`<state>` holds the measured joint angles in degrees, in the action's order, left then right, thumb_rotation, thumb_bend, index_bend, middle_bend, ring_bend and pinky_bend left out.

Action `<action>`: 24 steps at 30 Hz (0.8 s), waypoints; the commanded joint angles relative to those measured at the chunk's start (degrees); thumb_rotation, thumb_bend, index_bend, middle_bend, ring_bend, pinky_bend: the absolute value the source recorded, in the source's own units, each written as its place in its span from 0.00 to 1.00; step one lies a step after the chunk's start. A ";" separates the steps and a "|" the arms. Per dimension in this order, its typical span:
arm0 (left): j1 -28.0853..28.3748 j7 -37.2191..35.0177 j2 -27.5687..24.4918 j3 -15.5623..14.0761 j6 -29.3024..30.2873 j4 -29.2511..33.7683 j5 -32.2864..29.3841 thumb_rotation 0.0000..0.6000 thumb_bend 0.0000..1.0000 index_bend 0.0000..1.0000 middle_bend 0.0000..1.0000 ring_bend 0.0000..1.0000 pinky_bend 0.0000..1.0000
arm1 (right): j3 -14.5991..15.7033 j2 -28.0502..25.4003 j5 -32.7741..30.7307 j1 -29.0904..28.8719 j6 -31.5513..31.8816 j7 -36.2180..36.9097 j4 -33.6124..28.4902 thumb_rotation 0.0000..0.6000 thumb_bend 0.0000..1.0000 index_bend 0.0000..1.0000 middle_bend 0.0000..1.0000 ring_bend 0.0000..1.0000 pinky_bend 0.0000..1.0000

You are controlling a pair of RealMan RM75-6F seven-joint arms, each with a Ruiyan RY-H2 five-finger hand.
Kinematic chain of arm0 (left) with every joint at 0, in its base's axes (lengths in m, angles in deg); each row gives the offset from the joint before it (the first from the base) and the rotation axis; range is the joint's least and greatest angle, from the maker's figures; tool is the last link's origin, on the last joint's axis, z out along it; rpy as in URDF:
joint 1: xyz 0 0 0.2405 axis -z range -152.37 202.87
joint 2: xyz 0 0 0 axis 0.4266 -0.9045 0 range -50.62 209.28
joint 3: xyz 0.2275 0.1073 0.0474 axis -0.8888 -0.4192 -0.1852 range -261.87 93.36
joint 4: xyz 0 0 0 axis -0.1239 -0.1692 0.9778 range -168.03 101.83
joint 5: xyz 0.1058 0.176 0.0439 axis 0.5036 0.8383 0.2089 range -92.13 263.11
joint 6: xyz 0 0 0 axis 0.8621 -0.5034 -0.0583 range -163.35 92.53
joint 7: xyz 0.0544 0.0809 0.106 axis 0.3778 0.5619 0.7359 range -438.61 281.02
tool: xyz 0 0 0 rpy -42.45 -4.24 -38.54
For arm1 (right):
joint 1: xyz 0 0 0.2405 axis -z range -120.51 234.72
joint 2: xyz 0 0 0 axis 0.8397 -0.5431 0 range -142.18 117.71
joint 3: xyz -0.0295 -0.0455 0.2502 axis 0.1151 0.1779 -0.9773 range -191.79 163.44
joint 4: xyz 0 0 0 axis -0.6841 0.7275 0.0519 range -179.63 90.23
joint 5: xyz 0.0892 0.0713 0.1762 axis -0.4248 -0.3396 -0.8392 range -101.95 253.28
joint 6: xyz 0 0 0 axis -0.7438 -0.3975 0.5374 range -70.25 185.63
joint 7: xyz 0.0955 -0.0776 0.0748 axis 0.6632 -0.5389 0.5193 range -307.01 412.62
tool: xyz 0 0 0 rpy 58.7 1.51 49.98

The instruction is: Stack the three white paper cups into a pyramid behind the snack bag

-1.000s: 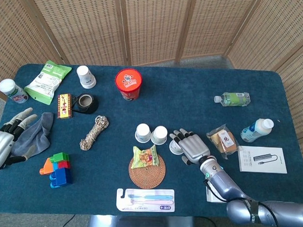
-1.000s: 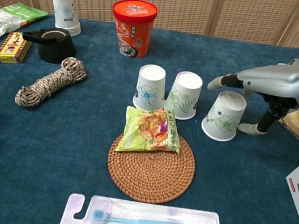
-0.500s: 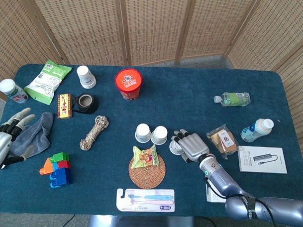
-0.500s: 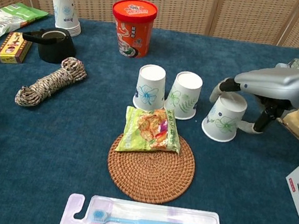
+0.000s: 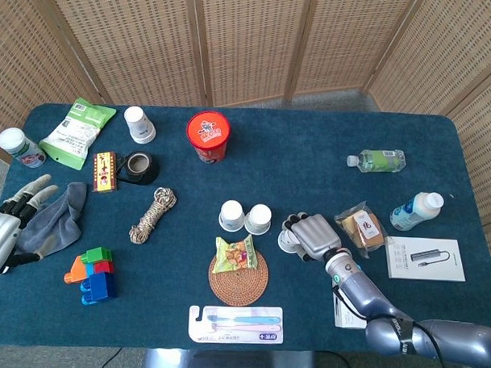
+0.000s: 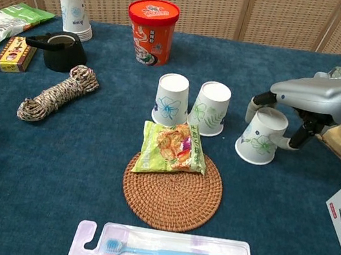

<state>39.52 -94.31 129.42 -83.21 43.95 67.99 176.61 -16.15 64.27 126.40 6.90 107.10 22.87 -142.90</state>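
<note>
On the blue bench [image 6: 52,167], the right hand [image 6: 293,99] grips the third white paper cup [image 6: 262,136], fingers wrapped over its upturned base and thumb on its near side; the cup is tilted and its rim appears to be just off the cloth. In the head view the same right hand [image 5: 312,235] covers that cup [image 5: 287,242], of which only a sliver shows at the hand's 9 o'clock. The other two white paper cups stand upside down, side by side and nearly touching: the blue-flowered cup [image 6: 172,99] and, at its 3 o'clock, the green-leafed cup [image 6: 211,108]. The held cup sits at the 3 o'clock side of that pair, a little apart. The snack bag [image 6: 171,148] lies at the pair's 6 o'clock, its lower half resting on the woven coaster [image 6: 172,196]. The left hand [image 5: 3,232] rests far out at the bench's 9 o'clock edge, fingers spread and holding nothing, beside a grey cloth [image 5: 57,218].
</note>
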 commanded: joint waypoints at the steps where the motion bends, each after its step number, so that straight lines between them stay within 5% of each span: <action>1: 0.10 0.03 0.09 0.05 -0.18 0.04 0.02 1.00 0.45 0.07 0.00 0.00 0.21 | -0.06 -0.39 0.31 0.20 0.29 0.30 -0.51 1.00 0.53 0.31 0.26 0.23 0.73; 24: 0.09 2.46 -0.23 -0.08 -0.45 1.52 1.28 1.00 0.45 0.07 0.00 0.00 0.22 | -3.57 -8.81 -1.26 -3.57 -0.70 -1.00 -9.83 1.00 0.53 0.32 0.27 0.25 0.73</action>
<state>39.61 -91.87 129.21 -83.28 43.51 69.47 177.86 -19.54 55.86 125.35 3.66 106.75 21.92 -152.34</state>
